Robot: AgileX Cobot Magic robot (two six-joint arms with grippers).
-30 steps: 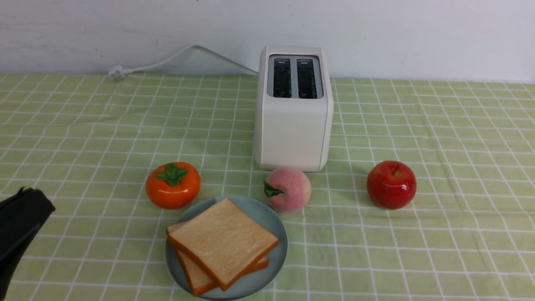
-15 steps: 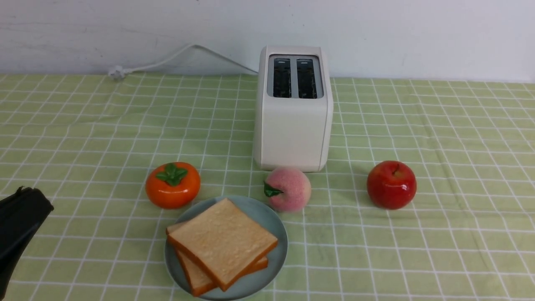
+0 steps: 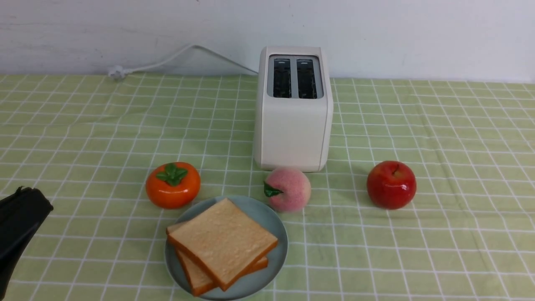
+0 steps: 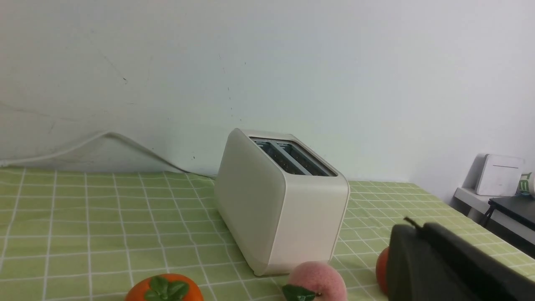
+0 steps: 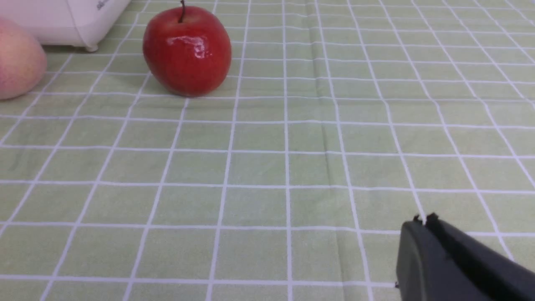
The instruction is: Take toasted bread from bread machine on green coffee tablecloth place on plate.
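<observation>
Two slices of toasted bread [image 3: 221, 242] lie stacked on the pale blue plate [image 3: 273, 221] near the front of the green coffee tablecloth [image 3: 83, 138]. The cream-white bread machine [image 3: 293, 125] stands behind it, both slots empty; it also shows in the left wrist view as the bread machine [image 4: 267, 209]. My left gripper [image 3: 31, 196] sits low at the far left, shut and holding nothing; its black fingers press together in the wrist view, left gripper [image 4: 411, 228]. My right gripper [image 5: 422, 221] is shut over bare cloth, outside the front view.
An orange persimmon [image 3: 172, 184] sits left of the plate, a pink peach [image 3: 288, 189] touches its far rim, and a red apple [image 3: 391, 184] lies to the right. A white cord [image 3: 167, 60] runs along the back wall. A side table [image 4: 501, 196] stands beyond the cloth's right edge.
The left gripper has stayed still at the frame's edge. Everything else stays where it was.
</observation>
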